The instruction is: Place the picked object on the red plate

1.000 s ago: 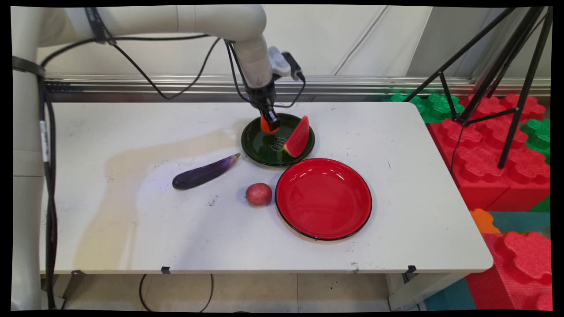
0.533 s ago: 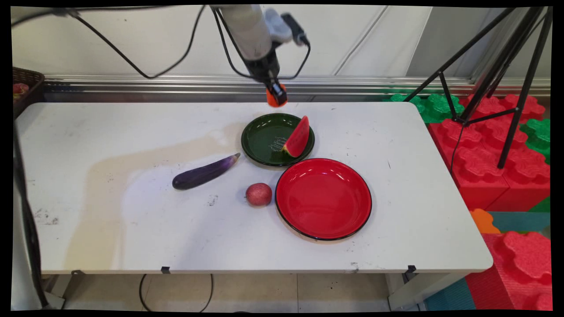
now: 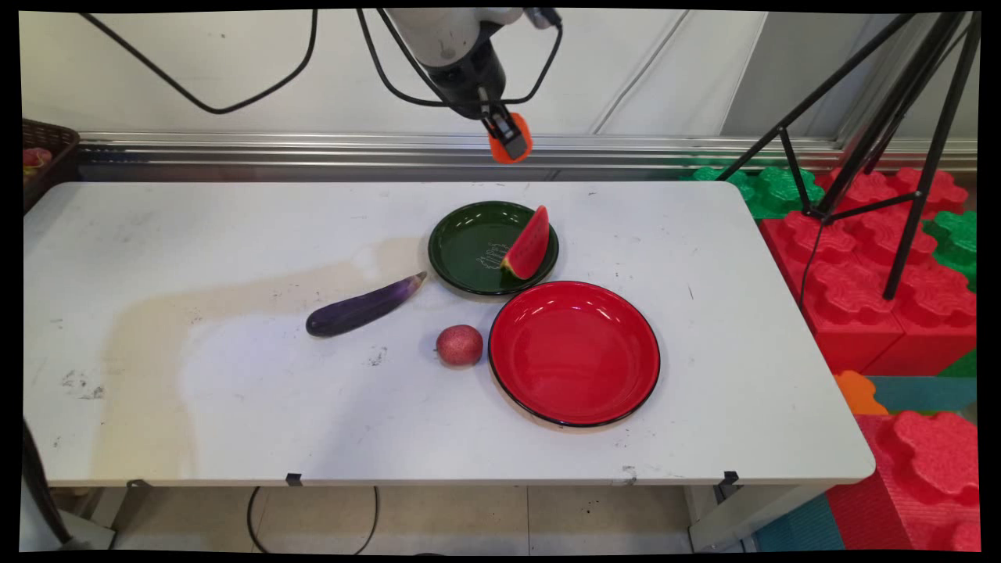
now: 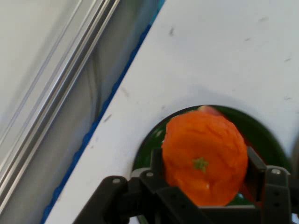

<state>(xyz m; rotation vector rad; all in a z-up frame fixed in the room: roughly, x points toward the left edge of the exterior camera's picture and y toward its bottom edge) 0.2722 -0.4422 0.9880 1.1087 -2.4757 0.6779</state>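
The black two-finger hand hangs high above the far edge of the surface, clamped on a round orange fruit with a small green stem mark. In the hand view one finger presses one side of the fruit and the other presses the opposite side, so the fruit is carried by its widest part with the stem mark facing the camera; that grip probably keeps a round thing from rolling out.

Directly below the hand lies a dark green round plate, and a red wedge of watermelon with a green rind leans on the side of that plate away from the arm. Beyond the green plate, further from the hand and toward the surface's near edge, a larger glossy red round plate with a black rim sits almost touching it, with nothing on it. Just beside the red plate, on the arm's side, rests a small reddish round fruit. Further to that side lies a long dark purple eggplant, its pale tip pointing at the green plate.

The white surface bears a broad tan shadow of the arm and scuffs. Off its far end stand a black tripod and red and green foam blocks.
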